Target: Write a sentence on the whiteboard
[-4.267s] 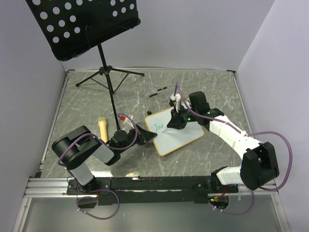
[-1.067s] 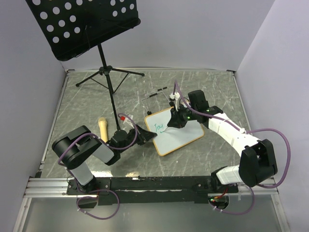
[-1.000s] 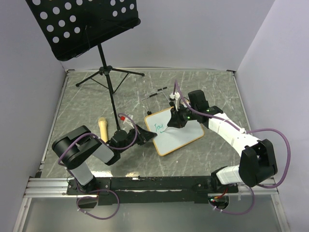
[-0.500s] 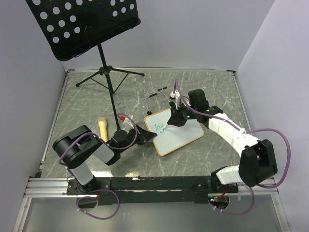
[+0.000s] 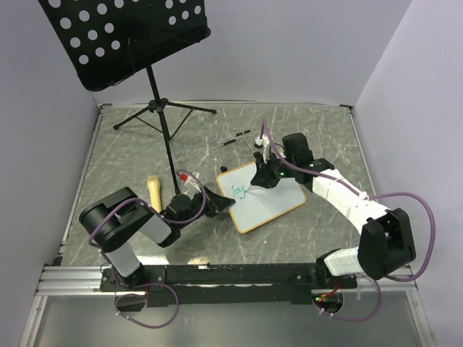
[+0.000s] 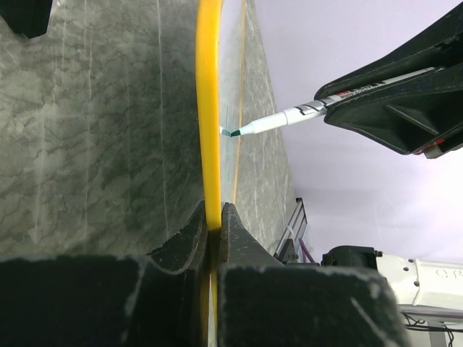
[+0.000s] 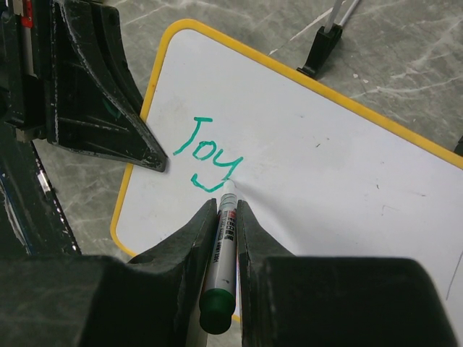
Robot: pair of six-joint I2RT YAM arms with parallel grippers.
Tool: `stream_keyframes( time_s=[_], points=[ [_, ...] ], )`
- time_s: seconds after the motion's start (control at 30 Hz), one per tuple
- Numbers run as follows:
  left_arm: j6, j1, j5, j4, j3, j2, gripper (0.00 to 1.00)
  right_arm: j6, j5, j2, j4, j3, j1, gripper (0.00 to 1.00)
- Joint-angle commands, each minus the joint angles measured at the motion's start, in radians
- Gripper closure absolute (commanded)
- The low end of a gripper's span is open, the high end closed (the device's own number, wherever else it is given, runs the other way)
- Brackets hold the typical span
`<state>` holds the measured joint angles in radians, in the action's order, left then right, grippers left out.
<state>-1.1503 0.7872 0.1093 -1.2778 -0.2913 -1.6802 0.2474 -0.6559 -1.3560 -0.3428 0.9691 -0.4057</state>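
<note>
The small rectangular white-faced, yellow-tan-framed whiteboard [image 5: 269, 202] [image 7: 340, 166] is being observed near the middle of the grey marbled table [image 5: 325, 130], turned at an angle to the table's edges. A green handwritten word [image 7: 207, 155], reading "Joy", is being displayed near the board's left end. The board's left edge is being clamped between the closed fingers of the black left gripper [image 5: 226, 203] [image 6: 213, 220] (the frame is seen edge-on in the left wrist view). A white-barrelled, green-capped marker [image 7: 225, 228] [image 6: 283, 118] is being gripped tightly by the black right gripper [image 5: 259, 181] [image 7: 226, 207]. Its tip is being held against the white face just beside the tail of the "y". Just behind the board a thin wire stand [image 5: 233, 144] is being noted. Near the left arm a tan microphone-shaped object [image 5: 154, 192] is lying on the table. A black perforated music stand [image 5: 126, 40] is standing at the far left corner.
</note>
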Motion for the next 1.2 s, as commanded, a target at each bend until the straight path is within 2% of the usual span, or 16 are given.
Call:
stream_keyframes(
  time_s=[0.0,0.27,0.67,1.17],
  points=[
    [0.026,0.014,0.02,-0.436,-0.023,-0.013,0.99,0.0,-0.01,0.023,0.044,0.033,0.007,1.0],
    [0.035,0.014,0.018,-0.427,-0.022,-0.009,0.99,-0.003,-0.027,0.083,0.059,0.028,0.018,1.0],
    [0.09,0.014,0.052,-0.365,-0.017,0.025,0.99,0.004,-0.116,0.173,0.094,-0.027,0.136,1.0],
    [0.08,0.014,0.092,-0.393,-0.019,0.017,0.99,0.009,-0.134,0.17,0.139,-0.052,0.153,1.0]
  ],
)
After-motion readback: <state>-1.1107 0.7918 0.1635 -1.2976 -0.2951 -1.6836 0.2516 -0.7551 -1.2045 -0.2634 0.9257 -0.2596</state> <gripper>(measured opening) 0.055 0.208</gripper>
